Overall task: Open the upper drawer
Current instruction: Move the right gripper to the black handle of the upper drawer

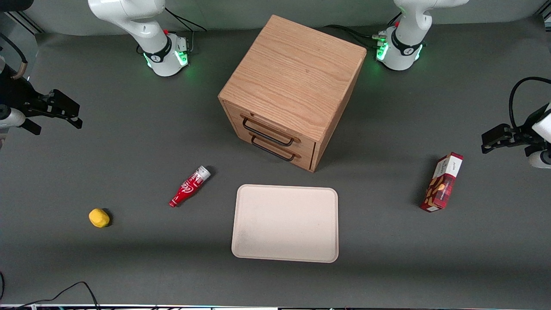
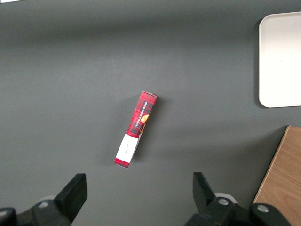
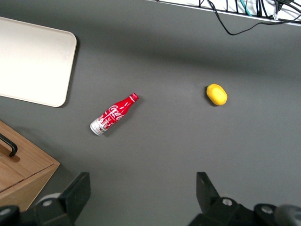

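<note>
Start of the drawer-opening task, nothing yet grasped. Oak cabinet (image 1: 292, 82) mid-bench, turned at an angle; upper drawer (image 1: 275, 129) fully shut, flush with the lower drawer (image 1: 282, 148) beneath it. Thin black wire handle (image 1: 267, 133) of the upper drawer just above its twin. Right gripper (image 1: 64, 113) high over the working arm's end of the bench, well apart from the cabinet — fingers (image 3: 77, 193) released, spread wide, holding nothing. Red cola bottle (image 1: 189, 186), yellow lemon-like object (image 1: 99, 218), cream tray (image 1: 285, 223) and red snack box (image 1: 442, 182) lying nearer the front camera. Advisable approach: square to the angled drawer front, closing on the higher handle only, then pulling straight along the drawer's travel — an oblique pull likely to bind or drag the cabinet.
</note>
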Robot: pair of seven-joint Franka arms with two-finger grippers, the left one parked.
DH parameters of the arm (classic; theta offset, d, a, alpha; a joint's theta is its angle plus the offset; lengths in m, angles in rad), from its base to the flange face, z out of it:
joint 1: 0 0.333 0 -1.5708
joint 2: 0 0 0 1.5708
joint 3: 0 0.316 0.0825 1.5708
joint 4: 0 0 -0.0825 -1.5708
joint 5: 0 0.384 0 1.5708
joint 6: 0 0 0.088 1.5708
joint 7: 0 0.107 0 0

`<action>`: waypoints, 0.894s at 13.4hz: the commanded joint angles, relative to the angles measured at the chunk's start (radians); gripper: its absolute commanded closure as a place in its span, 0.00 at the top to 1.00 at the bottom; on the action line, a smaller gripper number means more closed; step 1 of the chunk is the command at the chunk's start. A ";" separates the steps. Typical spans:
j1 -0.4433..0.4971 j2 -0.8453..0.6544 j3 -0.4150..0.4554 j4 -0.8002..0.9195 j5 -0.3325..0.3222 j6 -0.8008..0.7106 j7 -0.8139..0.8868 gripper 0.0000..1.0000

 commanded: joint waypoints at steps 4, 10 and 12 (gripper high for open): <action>0.022 0.028 0.014 0.037 -0.007 -0.054 -0.010 1.00; 0.024 0.096 0.135 0.130 0.004 -0.124 -0.457 1.00; 0.024 0.102 0.194 0.127 0.004 -0.124 -0.591 1.00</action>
